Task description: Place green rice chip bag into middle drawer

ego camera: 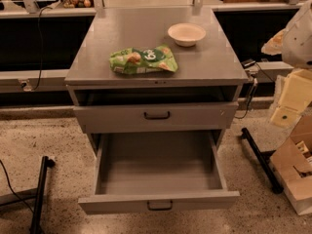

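Observation:
The green rice chip bag (143, 60) lies flat on the grey cabinet top (97, 38), near its front edge, left of centre. The middle drawer (158, 201) is pulled far out below; its grey inside shows nothing in it, and its dark bar handle is on the front. My gripper (288, 104) is a cream-coloured part under the white arm (297, 35) at the right edge. It is beside the cabinet, well to the right of the bag and above the floor, and holds nothing that I can see.
A cream bowl (186, 33) stands on the cabinet top behind and right of the bag. The matching drawer front (156, 116) above the open drawer sits slightly out. Cardboard boxes (297, 172) and a black bar (261, 160) lie on the floor at right. A black stand (40, 191) is at left.

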`<state>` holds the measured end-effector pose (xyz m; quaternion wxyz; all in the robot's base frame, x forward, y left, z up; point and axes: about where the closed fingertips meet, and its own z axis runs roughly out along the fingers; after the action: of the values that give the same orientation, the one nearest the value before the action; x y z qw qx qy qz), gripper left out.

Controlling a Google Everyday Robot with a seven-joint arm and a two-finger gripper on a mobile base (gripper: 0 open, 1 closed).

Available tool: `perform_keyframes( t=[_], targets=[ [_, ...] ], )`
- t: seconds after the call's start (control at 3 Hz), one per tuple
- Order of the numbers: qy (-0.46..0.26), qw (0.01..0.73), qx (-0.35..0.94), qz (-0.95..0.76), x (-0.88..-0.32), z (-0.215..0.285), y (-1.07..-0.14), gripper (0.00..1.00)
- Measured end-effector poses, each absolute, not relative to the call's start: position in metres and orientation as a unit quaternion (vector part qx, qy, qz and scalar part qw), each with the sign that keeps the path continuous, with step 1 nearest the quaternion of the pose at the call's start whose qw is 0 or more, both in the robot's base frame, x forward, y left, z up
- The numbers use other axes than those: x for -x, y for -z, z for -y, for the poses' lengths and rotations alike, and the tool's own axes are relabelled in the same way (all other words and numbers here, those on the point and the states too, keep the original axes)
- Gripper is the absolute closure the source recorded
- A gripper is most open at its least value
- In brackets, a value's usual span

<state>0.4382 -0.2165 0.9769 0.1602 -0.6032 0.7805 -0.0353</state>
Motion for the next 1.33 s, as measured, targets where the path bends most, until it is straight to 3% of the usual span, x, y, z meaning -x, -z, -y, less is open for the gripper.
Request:
perform_keyframes(
  t=[0.67, 1.33],
  targets=[
    [0.026, 0.152, 0.601, -0.784, -0.446, 0.212, -0.97, 0.0],
    [-0.02, 0.167, 0.649, -0.742, -0.572, 0.144, -0.934, 0.0]
  ],
)
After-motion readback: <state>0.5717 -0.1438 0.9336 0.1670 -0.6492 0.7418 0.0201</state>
